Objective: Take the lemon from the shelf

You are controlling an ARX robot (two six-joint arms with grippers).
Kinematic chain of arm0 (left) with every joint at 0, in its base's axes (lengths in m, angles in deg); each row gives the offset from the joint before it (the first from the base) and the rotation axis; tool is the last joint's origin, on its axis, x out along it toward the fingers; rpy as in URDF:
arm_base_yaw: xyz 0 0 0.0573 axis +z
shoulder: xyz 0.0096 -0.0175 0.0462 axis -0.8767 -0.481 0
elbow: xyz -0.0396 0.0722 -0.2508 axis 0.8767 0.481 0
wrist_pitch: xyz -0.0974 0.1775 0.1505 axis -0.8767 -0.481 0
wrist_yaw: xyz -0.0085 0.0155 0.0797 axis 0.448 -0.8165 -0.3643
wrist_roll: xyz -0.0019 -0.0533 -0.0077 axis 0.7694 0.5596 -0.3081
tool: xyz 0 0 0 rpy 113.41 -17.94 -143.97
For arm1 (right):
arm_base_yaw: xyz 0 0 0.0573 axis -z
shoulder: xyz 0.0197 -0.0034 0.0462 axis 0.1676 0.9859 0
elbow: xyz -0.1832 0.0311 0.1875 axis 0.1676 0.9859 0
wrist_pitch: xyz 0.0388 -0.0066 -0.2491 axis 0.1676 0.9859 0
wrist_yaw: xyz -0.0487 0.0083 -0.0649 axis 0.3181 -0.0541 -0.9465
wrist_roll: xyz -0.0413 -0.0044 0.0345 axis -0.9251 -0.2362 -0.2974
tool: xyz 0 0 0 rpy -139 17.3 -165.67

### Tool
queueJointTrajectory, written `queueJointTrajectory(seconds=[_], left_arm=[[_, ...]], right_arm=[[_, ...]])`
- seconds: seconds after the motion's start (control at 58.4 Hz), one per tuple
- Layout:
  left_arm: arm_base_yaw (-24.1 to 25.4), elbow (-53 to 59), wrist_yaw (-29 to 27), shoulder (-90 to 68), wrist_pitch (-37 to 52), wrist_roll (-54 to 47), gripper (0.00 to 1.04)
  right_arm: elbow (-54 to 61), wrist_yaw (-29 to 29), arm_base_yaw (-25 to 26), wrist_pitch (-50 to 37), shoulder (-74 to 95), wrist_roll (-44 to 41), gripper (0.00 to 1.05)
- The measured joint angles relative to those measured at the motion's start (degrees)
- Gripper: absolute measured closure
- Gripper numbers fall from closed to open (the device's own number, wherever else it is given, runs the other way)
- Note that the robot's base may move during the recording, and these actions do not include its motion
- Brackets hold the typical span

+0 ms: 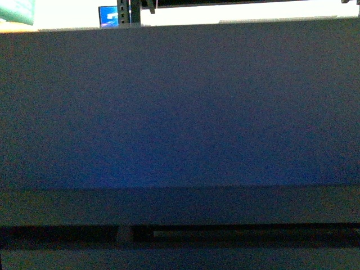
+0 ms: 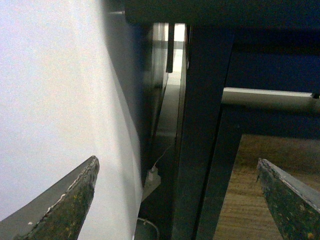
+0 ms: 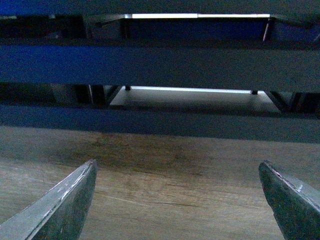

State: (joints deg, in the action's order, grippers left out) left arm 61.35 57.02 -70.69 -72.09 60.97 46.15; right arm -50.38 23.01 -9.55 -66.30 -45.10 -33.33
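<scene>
The lemon is out of view in every frame. The shelf shows only close up. In the right wrist view its brown wood-grain panel [image 3: 165,190] fills the lower half, with dark rails [image 3: 160,65] beyond. My right gripper [image 3: 178,163] is open over that panel with nothing between its fingers. In the left wrist view my left gripper [image 2: 177,160] is open and empty. It straddles the shelf's black upright post [image 2: 200,125], with wood-grain panel [image 2: 240,200] to one side. Neither arm shows in the front view.
A wide dim flat panel [image 1: 180,112] fills nearly the whole front view, with a blue screen [image 1: 108,16] and a black rack post [image 1: 125,11] above its top edge. A white wall [image 2: 50,100] runs beside the shelf post. A white plug with a cable [image 2: 152,176] sits in the narrow gap.
</scene>
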Motion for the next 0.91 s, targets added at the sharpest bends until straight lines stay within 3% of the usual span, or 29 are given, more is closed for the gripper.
queueJointTrajectory(seconds=[0.907], left_arm=[[0.0, 0.0, 0.0, 0.0, 0.0, 0.0, 0.08]], right_arm=[[0.0, 0.0, 0.0, 0.0, 0.0, 0.0, 0.07]])
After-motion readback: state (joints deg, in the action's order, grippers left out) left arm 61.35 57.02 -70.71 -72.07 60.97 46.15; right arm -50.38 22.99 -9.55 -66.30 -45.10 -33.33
